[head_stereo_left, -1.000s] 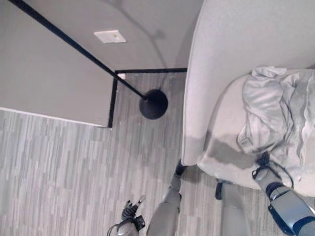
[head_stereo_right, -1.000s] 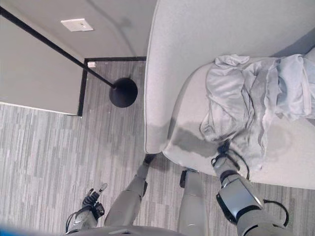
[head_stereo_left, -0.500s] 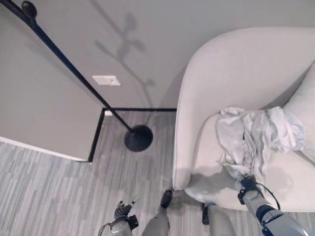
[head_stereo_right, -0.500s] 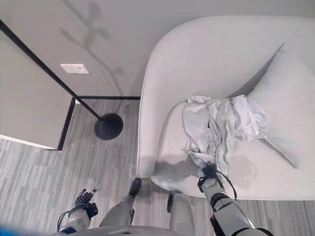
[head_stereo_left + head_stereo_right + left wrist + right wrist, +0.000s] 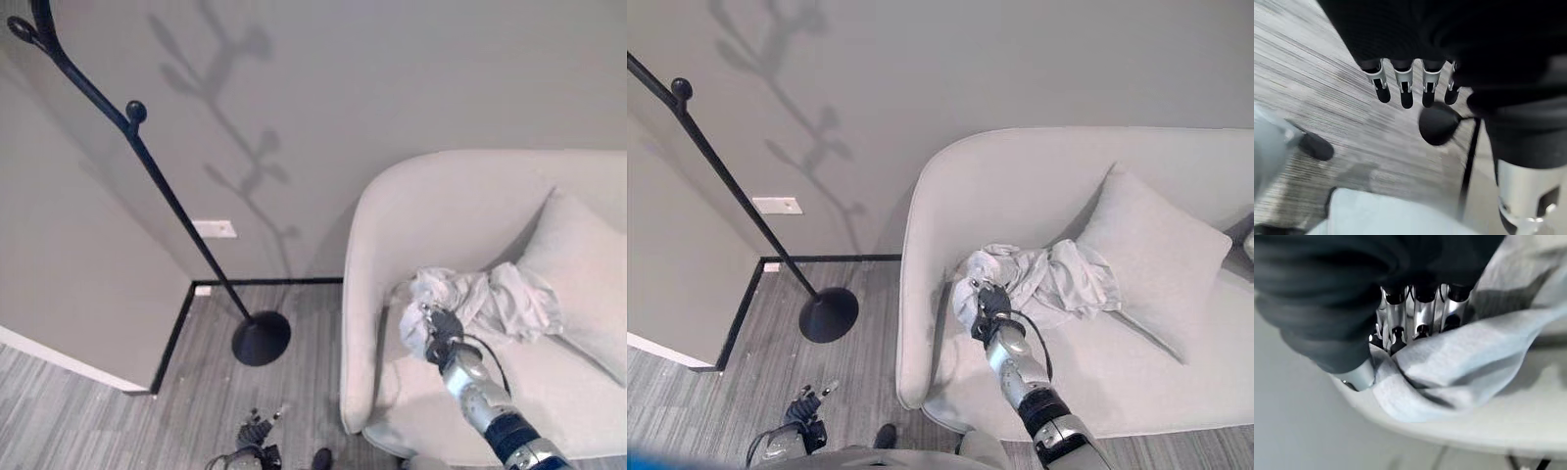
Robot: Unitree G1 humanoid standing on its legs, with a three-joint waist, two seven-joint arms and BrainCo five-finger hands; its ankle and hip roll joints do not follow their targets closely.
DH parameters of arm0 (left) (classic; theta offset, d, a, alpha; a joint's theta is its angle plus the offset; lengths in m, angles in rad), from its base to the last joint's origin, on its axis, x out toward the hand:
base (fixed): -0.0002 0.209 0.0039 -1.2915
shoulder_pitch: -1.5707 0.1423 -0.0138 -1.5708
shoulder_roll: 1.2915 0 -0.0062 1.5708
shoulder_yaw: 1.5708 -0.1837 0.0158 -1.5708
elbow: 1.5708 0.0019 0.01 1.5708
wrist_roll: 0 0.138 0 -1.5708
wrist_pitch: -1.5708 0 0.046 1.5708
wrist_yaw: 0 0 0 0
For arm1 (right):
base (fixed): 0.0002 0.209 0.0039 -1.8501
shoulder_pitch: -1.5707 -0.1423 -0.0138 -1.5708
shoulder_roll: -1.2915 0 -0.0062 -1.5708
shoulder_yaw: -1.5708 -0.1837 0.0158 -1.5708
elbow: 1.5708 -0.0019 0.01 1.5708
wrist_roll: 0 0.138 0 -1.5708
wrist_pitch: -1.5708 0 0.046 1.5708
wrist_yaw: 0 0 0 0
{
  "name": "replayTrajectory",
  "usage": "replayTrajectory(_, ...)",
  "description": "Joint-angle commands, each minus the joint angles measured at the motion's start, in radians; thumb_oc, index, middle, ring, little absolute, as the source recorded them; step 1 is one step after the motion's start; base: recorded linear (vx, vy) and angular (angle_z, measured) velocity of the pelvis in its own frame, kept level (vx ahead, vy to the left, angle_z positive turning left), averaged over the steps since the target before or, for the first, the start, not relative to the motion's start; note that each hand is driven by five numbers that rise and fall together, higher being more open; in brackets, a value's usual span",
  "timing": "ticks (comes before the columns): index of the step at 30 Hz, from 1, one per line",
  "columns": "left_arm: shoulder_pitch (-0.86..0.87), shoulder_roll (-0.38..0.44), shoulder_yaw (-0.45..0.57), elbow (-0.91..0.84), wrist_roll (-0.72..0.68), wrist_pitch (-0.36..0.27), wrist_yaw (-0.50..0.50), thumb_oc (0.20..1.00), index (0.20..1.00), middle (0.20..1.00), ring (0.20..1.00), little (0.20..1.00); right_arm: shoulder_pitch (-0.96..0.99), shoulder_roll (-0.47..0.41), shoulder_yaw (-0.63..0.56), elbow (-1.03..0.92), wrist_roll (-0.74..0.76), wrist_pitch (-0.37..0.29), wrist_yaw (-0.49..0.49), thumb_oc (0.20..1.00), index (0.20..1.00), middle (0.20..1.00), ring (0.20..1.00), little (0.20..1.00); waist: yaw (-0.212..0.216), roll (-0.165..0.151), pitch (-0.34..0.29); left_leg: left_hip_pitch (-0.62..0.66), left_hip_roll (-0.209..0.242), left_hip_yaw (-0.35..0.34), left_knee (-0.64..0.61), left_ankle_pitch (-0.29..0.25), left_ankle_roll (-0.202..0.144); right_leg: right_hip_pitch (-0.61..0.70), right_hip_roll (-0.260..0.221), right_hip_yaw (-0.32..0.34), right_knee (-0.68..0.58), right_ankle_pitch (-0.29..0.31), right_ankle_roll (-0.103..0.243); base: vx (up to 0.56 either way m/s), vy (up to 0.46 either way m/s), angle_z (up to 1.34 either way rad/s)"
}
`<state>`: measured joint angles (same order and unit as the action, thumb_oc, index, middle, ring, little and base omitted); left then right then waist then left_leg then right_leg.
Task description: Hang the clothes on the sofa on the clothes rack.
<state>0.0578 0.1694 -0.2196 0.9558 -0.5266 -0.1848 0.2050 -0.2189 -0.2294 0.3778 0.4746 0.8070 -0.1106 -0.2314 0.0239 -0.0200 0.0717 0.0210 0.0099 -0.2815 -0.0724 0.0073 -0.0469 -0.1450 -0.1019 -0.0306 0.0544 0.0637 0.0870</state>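
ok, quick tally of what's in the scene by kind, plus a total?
Crumpled light grey garment, gripped by the right robot hand: 1
Pale grey upholstered sofa: 1
Pale grey square cushion: 1
Black metal clothes rack with round base: 1
White wall plate: 1
Total: 5

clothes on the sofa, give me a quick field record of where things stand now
clothes: crumpled pale grey heap on the sofa seat, beside the cushion
right hand: fingers curled into the near edge of the clothes
left hand: low over the floor, fingers relaxed, holding nothing
rack: black pole on a round base, left of the sofa, nothing hung
sofa: pale, curved back
cushion: leaning on the sofa back
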Motion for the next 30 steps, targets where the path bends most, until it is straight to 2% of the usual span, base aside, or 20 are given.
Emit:
replayTrajectory(1, -0.033, 0.034, -0.008, -0.038, 0.042, 0.005, -0.014, 1.000, 1.000, 1.000, 1.000, 1.000, -0.129, 0.009, 0.035, -0.093, 0.086, -0.036, 0.045, 0.200, 0.200, 0.200, 0.200, 0.200, 0.012, -0.023, 0.016, 0.061, -0.040, 0.021, -0.015, -0.081, 0.058, 0.004, -0.039, 0.041, -0.018, 0.049, 0.052, -0.03, 0.035, -0.13)
replayTrajectory(9, -0.013, 0.060, -0.082, -0.221, 0.102, 0.059, -0.006, 1.000, 1.000, 1.000, 1.000, 1.000, -0.288, 0.012, 0.157, -0.242, 0.190, 0.002, 0.029, 0.200, 0.200, 0.200, 0.200, 0.200, 0.023, -0.033, -0.010, 0.109, -0.041, 0.041, -0.015, -0.096, 0.066, 0.025, -0.033, 0.072, -0.007, 0.050, 0.049, -0.02, 0.007, -0.10)
replayTrajectory(13, -0.061, 0.062, -0.121, -0.244, 0.250, 0.073, 0.085, 1.000, 1.000, 1.000, 1.000, 1.000, -0.385, 0.004, 0.210, -0.292, 0.203, -0.015, -0.008, 0.200, 0.200, 0.200, 0.200, 0.200, 0.020, -0.040, -0.018, 0.122, -0.036, 0.043, -0.015, -0.100, 0.065, 0.028, -0.027, 0.087, 0.007, 0.039, 0.043, 0.00, -0.022, -0.06)
replayTrajectory(15, -0.103, 0.058, -0.148, -0.263, 0.301, 0.060, 0.129, 1.000, 1.000, 1.000, 1.000, 1.000, -0.451, -0.011, 0.235, -0.328, 0.198, -0.034, -0.033, 0.200, 0.200, 0.200, 0.200, 0.200, 0.015, -0.045, -0.023, 0.128, -0.031, 0.043, -0.015, -0.102, 0.062, 0.027, -0.022, 0.090, 0.016, 0.033, 0.040, 0.01, -0.032, -0.05)
replayTrajectory(22, -0.208, 0.053, -0.227, -0.219, 0.405, 0.037, 0.228, 1.000, 1.000, 1.000, 1.000, 1.000, -0.600, -0.035, 0.289, -0.367, 0.224, -0.084, -0.062, 0.200, 0.200, 0.200, 0.200, 0.200, -0.001, -0.053, -0.032, 0.138, -0.021, 0.047, -0.015, -0.105, 0.056, 0.022, -0.012, 0.096, 0.032, 0.022, 0.035, 0.00, -0.003, -0.01)
replayTrajectory(30, -0.352, 0.039, -0.350, -0.090, 0.515, 0.029, 0.331, 1.000, 1.000, 1.000, 1.000, 1.000, -0.837, -0.002, 0.367, -0.301, 0.255, -0.149, -0.118, 0.200, 0.200, 0.200, 0.200, 0.200, -0.034, -0.063, -0.048, 0.153, -0.006, 0.055, -0.015, -0.111, 0.047, 0.014, 0.002, 0.101, 0.053, 0.007, 0.032, 0.01, -0.004, -0.03)
